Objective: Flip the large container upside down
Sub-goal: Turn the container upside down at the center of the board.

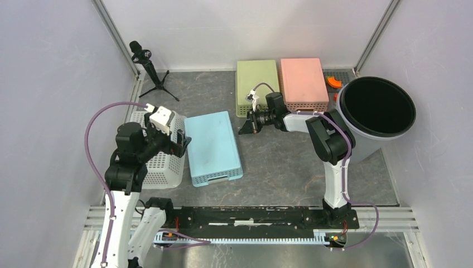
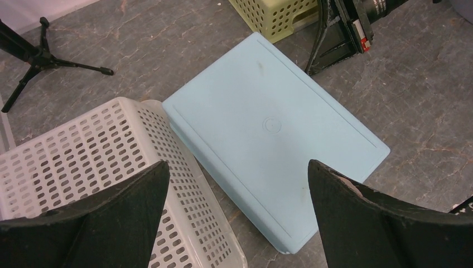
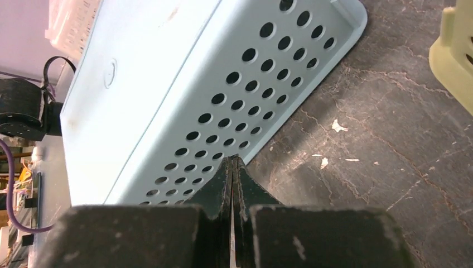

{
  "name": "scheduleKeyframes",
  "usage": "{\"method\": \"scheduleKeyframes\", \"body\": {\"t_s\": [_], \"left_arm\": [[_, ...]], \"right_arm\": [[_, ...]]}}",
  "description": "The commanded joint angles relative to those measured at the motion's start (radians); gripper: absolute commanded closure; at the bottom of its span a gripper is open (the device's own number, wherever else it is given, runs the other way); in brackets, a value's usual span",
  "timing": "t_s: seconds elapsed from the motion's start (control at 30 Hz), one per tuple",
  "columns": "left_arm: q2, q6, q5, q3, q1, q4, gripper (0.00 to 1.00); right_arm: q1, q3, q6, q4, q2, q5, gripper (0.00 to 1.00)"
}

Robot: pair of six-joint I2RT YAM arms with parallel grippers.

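The large container (image 1: 213, 146), a light blue bin, lies on the table with its flat bottom facing up. The left wrist view shows that smooth bottom (image 2: 268, 134); the right wrist view shows its hole-dotted side wall (image 3: 223, 95). My left gripper (image 1: 179, 144) hovers open above the container's left edge, its fingers wide apart (image 2: 237, 167) with nothing between them. My right gripper (image 1: 247, 126) is shut and empty, its tip (image 3: 231, 162) low over the table just off the container's far right side, apart from the wall.
A white perforated basket (image 1: 162, 167) (image 2: 83, 151) lies against the blue container's left side, under my left arm. Green (image 1: 256, 78) (image 3: 454, 50) and pink (image 1: 303, 78) baskets lie at the back. A big grey bin (image 1: 365, 146) stands at the right. A small tripod (image 1: 149, 67) stands back left.
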Motion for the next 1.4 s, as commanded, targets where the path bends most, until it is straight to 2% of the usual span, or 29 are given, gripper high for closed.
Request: {"method": "scheduleKeyframes", "body": {"t_s": [0.0,0.13,0.23,0.4,0.57,0.67,0.8,0.97,1.1,1.37], "left_arm": [[-0.006,0.059,-0.001,-0.005,0.005,0.014,0.0],[-0.01,0.064,0.0,-0.009,0.004,0.01,0.0],[-0.013,0.092,0.014,-0.009,0.005,-0.006,0.0],[-0.018,0.202,0.077,-0.031,0.005,-0.073,0.0],[-0.01,0.216,0.059,-0.076,0.004,-0.076,0.0],[0.016,0.194,0.034,-0.097,0.003,-0.045,0.0],[0.094,0.145,-0.019,-0.089,0.003,-0.022,0.0],[0.202,0.088,-0.14,-0.024,0.004,-0.027,0.0],[0.245,0.052,-0.165,-0.02,0.002,0.0,0.0],[0.333,-0.005,-0.04,-0.026,-0.008,0.038,0.0]], "right_arm": [[0.003,0.04,-0.052,-0.011,0.022,0.021,1.0],[0.002,0.037,-0.093,-0.047,0.01,0.044,1.0],[0.001,0.018,-0.169,-0.077,-0.051,0.07,0.95],[0.003,-0.05,-0.357,-0.14,-0.249,0.099,0.76],[0.004,-0.137,-0.549,-0.243,-0.46,0.115,0.59],[0.021,-0.201,-0.688,-0.302,-0.596,0.106,0.53],[0.104,-0.324,-0.893,-0.349,-0.78,0.118,0.41],[0.267,-0.495,-1.073,-0.301,-0.96,0.176,0.22],[0.296,-0.535,-1.085,-0.269,-0.968,0.16,0.19],[0.342,-0.58,-1.154,-0.267,-0.951,0.19,0.14]]}}
